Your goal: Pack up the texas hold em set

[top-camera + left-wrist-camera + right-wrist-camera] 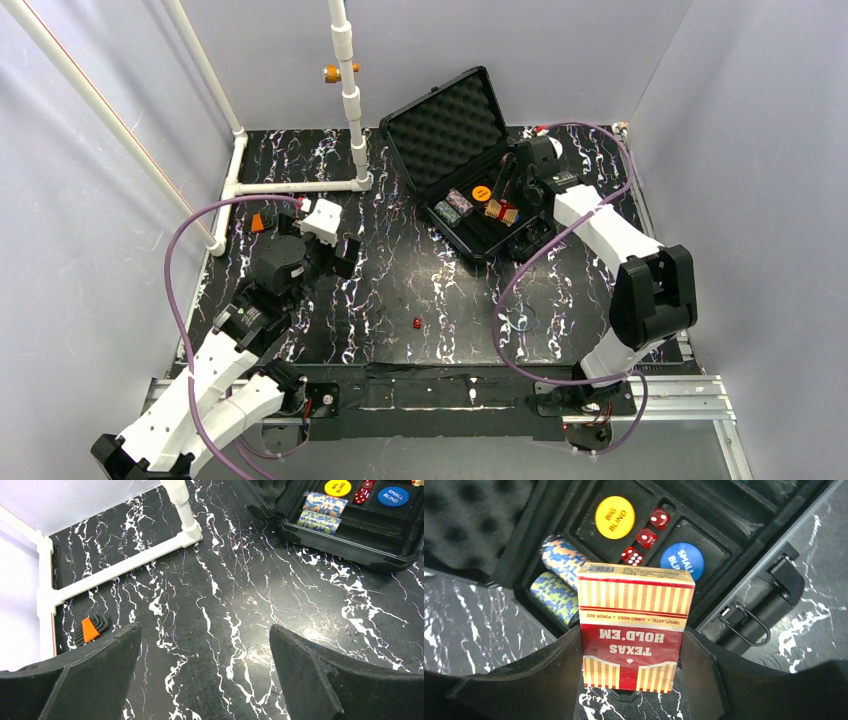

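The black case (447,118) lies open at the back, its egg-crate foam lid up. In its tray are two poker chip stacks (558,575), a yellow-orange BIG BLIND disc (614,517), a blue SMALL BLIND disc (682,560) and three red dice (646,538). My right gripper (631,652) is shut on the red-yellow card box (634,625) and holds it over the case's front edge; the box also shows in the top view (502,211). One red die (417,323) lies on the table near the front. My left gripper (205,650) is open and empty above bare table, left of the case (350,540).
A white pipe frame (350,90) stands at the back left, its foot rail (130,565) across the table. An orange hex key set (91,629) lies by the left wall. The case latch (749,622) sticks out at the tray's front. Purple cables loop over the table.
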